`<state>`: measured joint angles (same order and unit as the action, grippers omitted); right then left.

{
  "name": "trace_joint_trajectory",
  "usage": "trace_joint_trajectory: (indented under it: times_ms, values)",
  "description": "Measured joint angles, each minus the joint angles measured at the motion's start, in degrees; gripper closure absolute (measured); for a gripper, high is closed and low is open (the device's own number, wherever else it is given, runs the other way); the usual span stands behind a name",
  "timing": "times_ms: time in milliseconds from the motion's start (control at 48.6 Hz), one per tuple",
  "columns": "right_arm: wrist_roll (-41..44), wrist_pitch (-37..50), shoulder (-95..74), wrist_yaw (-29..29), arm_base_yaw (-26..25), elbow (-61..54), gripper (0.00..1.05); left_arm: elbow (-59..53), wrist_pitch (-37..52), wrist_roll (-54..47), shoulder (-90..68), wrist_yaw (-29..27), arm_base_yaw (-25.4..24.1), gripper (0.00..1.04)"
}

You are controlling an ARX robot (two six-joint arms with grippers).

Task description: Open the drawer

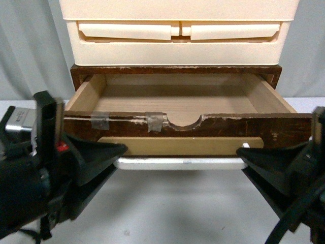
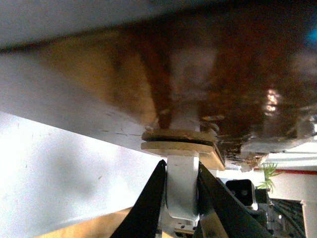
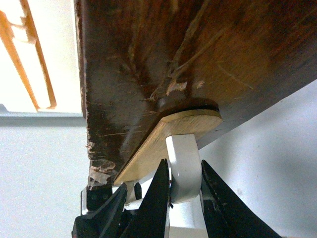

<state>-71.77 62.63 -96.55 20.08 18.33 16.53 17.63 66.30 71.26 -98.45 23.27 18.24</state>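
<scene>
The dark brown worn drawer stands pulled well out of its cabinet, its light wood inside showing. Its top edge is notched and taped. The white bar handle runs below a tan plate. My left gripper is shut on the handle's left end, and my right gripper is shut on its right end. In the left wrist view the black fingers clamp the white handle post. In the right wrist view the fingers clamp the other post.
Cream plastic drawers are stacked on top of the brown cabinet. A white tabletop lies under the open drawer. A grey curtain hangs behind.
</scene>
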Motion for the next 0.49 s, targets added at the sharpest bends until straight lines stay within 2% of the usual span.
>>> trace_joint_trajectory:
  times_ms: [41,62,123,165,185,206,226,247,267,309,432,494]
  values:
    - [0.09,-0.7,1.18,-0.15,0.22,-0.87,0.9,-1.36,-0.48,-0.52,1.57,0.57,0.37,0.82]
    - [0.92,-1.46,2.64,-0.26,0.72,-2.49,0.84,-4.81,-0.17,-0.96,4.59,0.74,0.79,0.74]
    - [7.61,-13.88,9.44,-1.07,4.9,-5.53,0.57,-8.68,-7.78,-4.59,12.87,1.36,1.55,0.49]
    - [10.14,-13.66,12.17,-2.16,4.5,-5.01,0.39,-9.4,-16.26,-10.27,22.1,0.59,-0.39,0.31]
    - [13.4,-8.48,10.01,-7.04,5.31,-5.68,0.35,-10.16,-14.36,-13.77,24.57,-2.29,-0.42,0.25]
    - [23.98,2.93,2.75,-20.46,7.65,-8.02,0.46,-12.31,-1.31,-24.15,20.39,-16.2,3.19,0.35]
    - [34.1,6.51,-0.44,-28.35,7.63,-11.32,0.55,-15.1,2.99,-36.11,19.1,-26.43,3.76,0.46]
    - [43.8,8.74,0.94,-36.11,5.07,-15.06,0.64,-17.14,3.52,-45.27,21.11,-35.19,1.14,0.55]
    - [49.0,9.77,3.63,-39.82,3.1,-15.91,0.69,-17.2,3.15,-48.57,23.06,-37.66,-0.09,0.58]
    - [55.04,11.21,8.37,-40.81,1.2,-15.89,0.76,-17.22,2.62,-54.49,27.3,-40.39,-1.88,0.65]
    - [66.27,10.95,18.91,-36.44,-1.14,-16.17,0.98,-17.22,-5.66,-65.55,37.29,-36.87,-3.82,0.87]
    - [68.22,9.62,22.25,-35.8,-2.69,-16.28,1.03,-17.27,-8.7,-67.12,39.8,-36.37,-5.14,0.94]
